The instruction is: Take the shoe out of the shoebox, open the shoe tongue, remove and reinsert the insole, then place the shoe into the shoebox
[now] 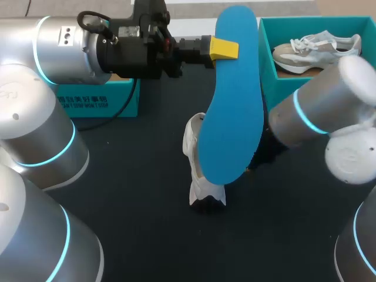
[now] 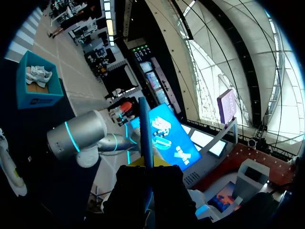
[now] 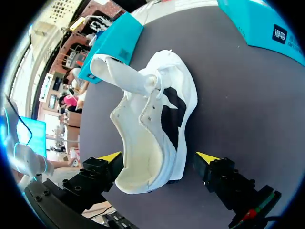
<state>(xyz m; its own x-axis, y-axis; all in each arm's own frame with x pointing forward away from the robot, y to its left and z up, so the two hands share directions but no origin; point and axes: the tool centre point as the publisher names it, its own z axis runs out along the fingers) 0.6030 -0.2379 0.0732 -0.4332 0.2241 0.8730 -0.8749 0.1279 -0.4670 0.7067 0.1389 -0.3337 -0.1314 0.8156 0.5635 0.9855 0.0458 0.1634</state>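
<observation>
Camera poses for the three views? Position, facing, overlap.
Head: above and behind, looking down on the table; left arm and right arm both show.
Left wrist: on the left arm, looking along its jaws, shut on the blue insole; right arm beyond.
Right wrist: looks down at the white shoe between its open jaws.
Shared: all three see the shoe.

2 shoeboxes; 1 insole; 1 white shoe; grey shoe x1, poss. more.

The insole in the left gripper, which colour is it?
The insole is blue; the head view shows it best.
</observation>
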